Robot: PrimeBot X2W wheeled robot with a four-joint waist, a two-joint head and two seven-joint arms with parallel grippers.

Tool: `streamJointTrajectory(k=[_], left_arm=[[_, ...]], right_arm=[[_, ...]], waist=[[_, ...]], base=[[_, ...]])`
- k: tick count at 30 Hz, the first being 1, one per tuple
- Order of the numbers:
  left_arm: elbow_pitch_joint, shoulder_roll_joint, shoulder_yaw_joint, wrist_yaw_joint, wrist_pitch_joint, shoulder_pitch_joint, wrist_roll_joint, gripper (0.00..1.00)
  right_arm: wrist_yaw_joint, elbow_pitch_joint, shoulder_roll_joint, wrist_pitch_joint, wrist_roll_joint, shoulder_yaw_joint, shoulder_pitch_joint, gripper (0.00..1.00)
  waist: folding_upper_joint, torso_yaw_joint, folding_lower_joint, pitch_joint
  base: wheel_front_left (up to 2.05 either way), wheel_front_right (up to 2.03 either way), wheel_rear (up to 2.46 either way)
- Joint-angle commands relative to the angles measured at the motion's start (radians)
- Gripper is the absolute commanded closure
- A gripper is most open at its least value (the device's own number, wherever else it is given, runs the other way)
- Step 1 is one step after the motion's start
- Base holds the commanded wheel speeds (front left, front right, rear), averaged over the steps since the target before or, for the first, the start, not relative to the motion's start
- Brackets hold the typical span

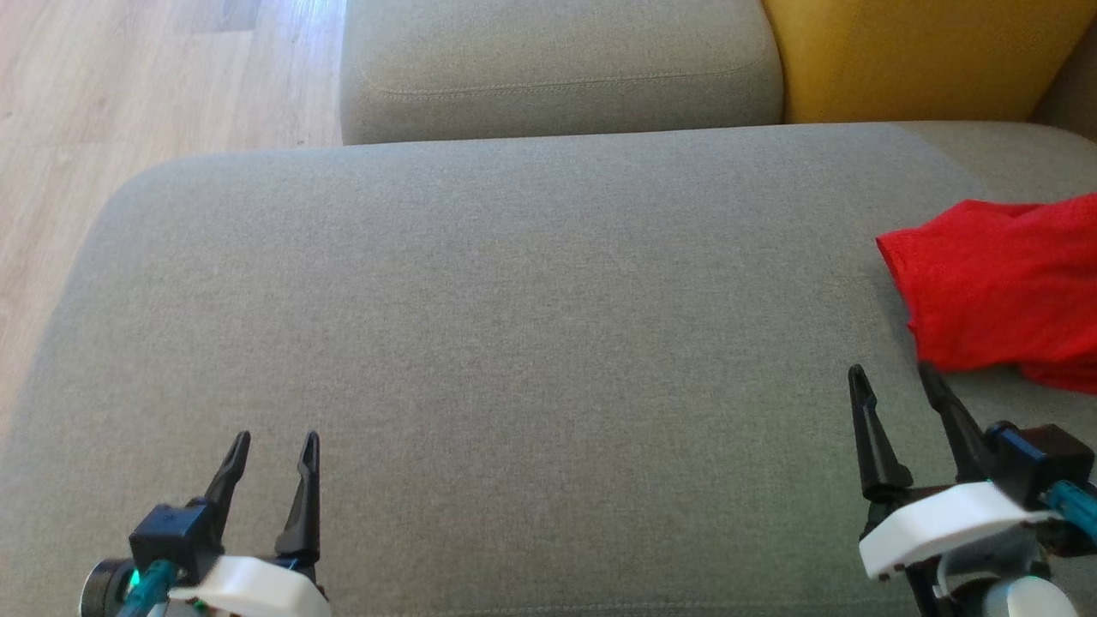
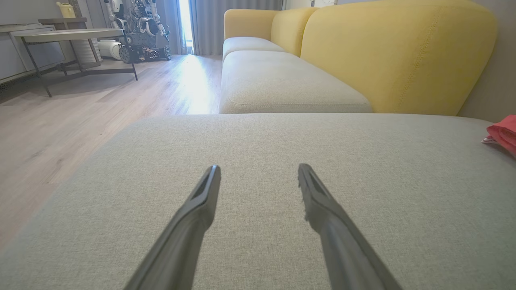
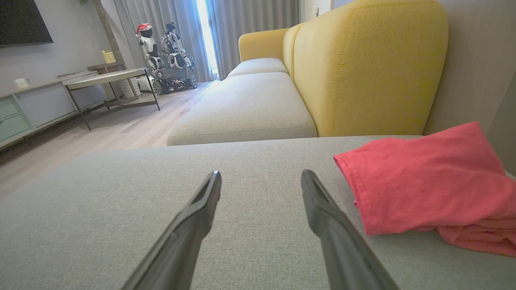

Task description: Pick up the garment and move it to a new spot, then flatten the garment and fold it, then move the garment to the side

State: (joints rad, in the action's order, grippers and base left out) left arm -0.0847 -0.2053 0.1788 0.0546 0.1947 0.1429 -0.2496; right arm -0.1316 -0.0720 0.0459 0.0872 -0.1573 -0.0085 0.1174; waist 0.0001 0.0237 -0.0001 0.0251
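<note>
Checking the garment first: where does it lie?
— Red garment (image 1: 994,291), bunched in loose folds, on the right end of the grey seat cushion (image 1: 514,343). Its right part runs off the edge of the head view. A hemmed edge faces the middle of the cushion.
— Right gripper?
— Right gripper (image 1: 891,370) sits low over the near right part of that cushion, jaws released and spread, gripping nothing. Fingers point toward the next seat cushion. Garment lies just beside its outer finger. The right wrist view shows a strip of bare cushion between the two, so they are apart.
— Left gripper?
— Left gripper (image 1: 277,439) is over the near left part of the same cushion, well apart from the garment. Jaws released as well, a wide gap with grey fabric showing through it.
— Surroundings?
— Second grey cushion (image 1: 557,68) butts against the far edge of the first. Yellow backrest (image 1: 926,60) rises beside it on the right. Pale wooden floor (image 1: 128,103) to the left. Far across the room, by the curtains, another robot (image 3: 165,52) stands on a wheeled base.
— Garment flat?
— No. One layer laps over a crumpled heap beneath it.
</note>
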Motion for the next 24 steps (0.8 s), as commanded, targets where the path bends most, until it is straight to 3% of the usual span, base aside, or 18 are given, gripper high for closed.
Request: streamJointTrajectory(k=[1, 20, 21, 24], left_arm=[[0.038, -0.018, -0.035, 0.009, 0.004, -0.047, -0.005, 0.00], [0.041, -0.028, -0.022, 0.019, 0.007, -0.049, -0.010, 0.00], [0.003, -0.010, 0.009, 0.016, 0.000, 0.000, -0.008, 1.00], [-0.045, 0.005, 0.011, 0.015, -0.001, 0.010, -0.010, 1.00]], right_arm=[[0.001, -0.037, 0.004, -0.014, -0.007, 0.024, -0.027, 0.00], [0.001, -0.037, 0.004, -0.011, -0.011, 0.030, -0.025, 0.00], [0.000, 0.001, 0.000, -0.008, -0.004, 0.005, 0.000, 1.00], [0.000, 0.055, 0.000, -0.008, -0.005, 0.006, 0.007, 1.00]], waist=[[-0.0001, 0.000, 0.0001, 0.000], [-0.0001, 0.001, 0.0001, -0.003], [-0.0001, 0.001, 0.0001, -0.003], [-0.0001, 0.001, 0.0001, -0.003]], base=[[0.00, 0.00, 0.00], [0.00, 0.00, 0.00], [0.00, 0.00, 0.00], [0.00, 0.00, 0.00]])
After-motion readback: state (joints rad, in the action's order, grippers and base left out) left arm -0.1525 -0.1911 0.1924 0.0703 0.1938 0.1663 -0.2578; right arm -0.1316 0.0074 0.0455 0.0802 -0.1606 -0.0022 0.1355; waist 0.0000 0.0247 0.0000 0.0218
